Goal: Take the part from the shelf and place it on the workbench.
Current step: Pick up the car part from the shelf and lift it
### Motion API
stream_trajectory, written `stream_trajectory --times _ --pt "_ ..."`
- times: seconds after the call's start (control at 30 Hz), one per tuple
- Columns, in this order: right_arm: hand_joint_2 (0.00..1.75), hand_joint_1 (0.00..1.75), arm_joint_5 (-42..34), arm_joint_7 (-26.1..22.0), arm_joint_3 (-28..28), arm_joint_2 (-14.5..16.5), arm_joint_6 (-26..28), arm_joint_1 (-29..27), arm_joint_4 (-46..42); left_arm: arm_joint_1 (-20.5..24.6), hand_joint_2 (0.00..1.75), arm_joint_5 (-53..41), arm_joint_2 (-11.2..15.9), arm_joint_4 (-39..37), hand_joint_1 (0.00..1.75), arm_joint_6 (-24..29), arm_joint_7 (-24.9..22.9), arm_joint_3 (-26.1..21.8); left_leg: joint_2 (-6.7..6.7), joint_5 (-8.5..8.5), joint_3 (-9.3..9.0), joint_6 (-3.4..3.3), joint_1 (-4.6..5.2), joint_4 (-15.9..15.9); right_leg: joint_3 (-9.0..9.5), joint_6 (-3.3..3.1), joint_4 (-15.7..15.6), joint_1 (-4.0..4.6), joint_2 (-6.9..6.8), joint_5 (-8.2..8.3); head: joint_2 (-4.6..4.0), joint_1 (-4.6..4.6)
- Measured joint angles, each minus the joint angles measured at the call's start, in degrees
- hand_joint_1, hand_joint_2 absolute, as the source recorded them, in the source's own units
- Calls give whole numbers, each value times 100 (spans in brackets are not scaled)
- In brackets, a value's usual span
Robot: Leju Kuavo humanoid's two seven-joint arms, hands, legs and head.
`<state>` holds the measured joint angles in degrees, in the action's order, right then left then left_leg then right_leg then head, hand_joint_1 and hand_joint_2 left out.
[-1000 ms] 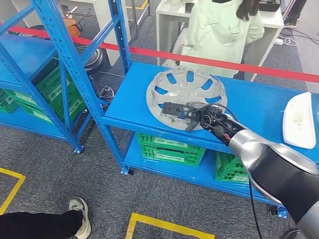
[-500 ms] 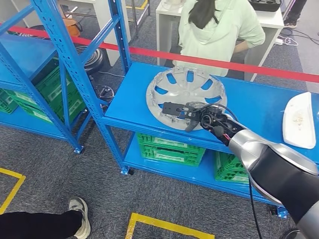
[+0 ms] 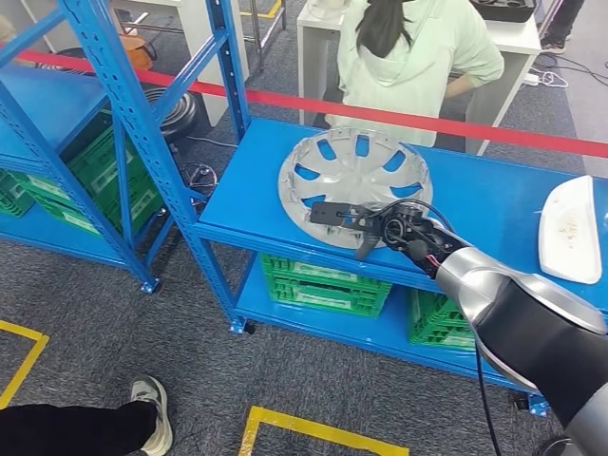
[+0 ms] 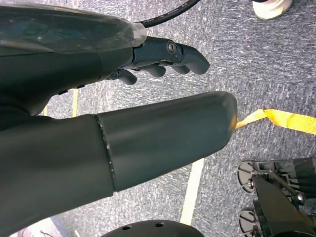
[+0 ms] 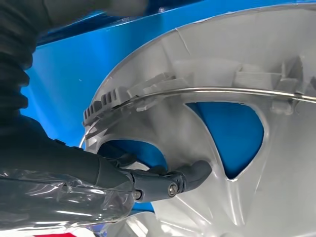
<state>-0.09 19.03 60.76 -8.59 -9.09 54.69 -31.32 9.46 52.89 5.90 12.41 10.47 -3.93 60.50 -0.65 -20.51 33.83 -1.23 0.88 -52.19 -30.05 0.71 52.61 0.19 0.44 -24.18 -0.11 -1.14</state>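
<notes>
Right now your right hand (image 3: 366,224) reaches over the front edge of the blue shelf (image 3: 495,204) and sits on the near rim of the part (image 3: 354,171), a silver wheel cover lying flat on the shelf's top level, nearer its left end. From the head view, the dark fingers (image 3: 330,211) stretch out flat across the near edge of the cover, pointing toward the shelf's left upright. Close in, the right wrist view shows you the fingers (image 5: 186,177) hooked through 1 of the cover's cut-outs and lying against the pale spoke beside it, with the cover's ribbed rim (image 5: 123,98) just above them. Whether they are actually clamped on the spoke or just resting in the opening, you cannot tell. The cover lies level, its whole underside on the blue surface.

Your left hand (image 4: 164,57) hangs over the grey carpet, fingers loosely apart and holding nothing.

Toward the shelf's right end lies a white tray-like piece (image 3: 570,233), well apart from the cover. Green crates (image 3: 326,280) sit on the level below. Behind the shelf and a red tape barrier (image 3: 430,122), a person in a pale green top (image 3: 416,57) sits at a white desk.
</notes>
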Motion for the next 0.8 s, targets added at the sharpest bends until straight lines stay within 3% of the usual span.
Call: stream_trajectory --times 0.03,0.6,0.73,0.8 --pt "175 154 -3 1 1 0 -7 0 1 1 0 1 0 0 0 -1 0 0 0 0 0 0 0 0 0 0 0 0 0 0 0 0" --pt "175 165 -73 -54 1 0 -21 74 6 19 0 86 2 1 0 -92 17 0 -2 0 -5 0 -2 0 6 0 0 1 -2 0 0 2" --pt "175 166 -103 -69 1 0 -22 74 3 23 175 99 3 0 0 -127 19 0 -2 0 -4 0 -1 0 6 0 0 1 -2 0 0 2" --pt "175 167 -110 -86 1 0 -21 72 -1 23 175 127 7 0 0 -176 28 0 -2 0 -4 0 -1 0 6 0 0 1 -2 0 0 2"
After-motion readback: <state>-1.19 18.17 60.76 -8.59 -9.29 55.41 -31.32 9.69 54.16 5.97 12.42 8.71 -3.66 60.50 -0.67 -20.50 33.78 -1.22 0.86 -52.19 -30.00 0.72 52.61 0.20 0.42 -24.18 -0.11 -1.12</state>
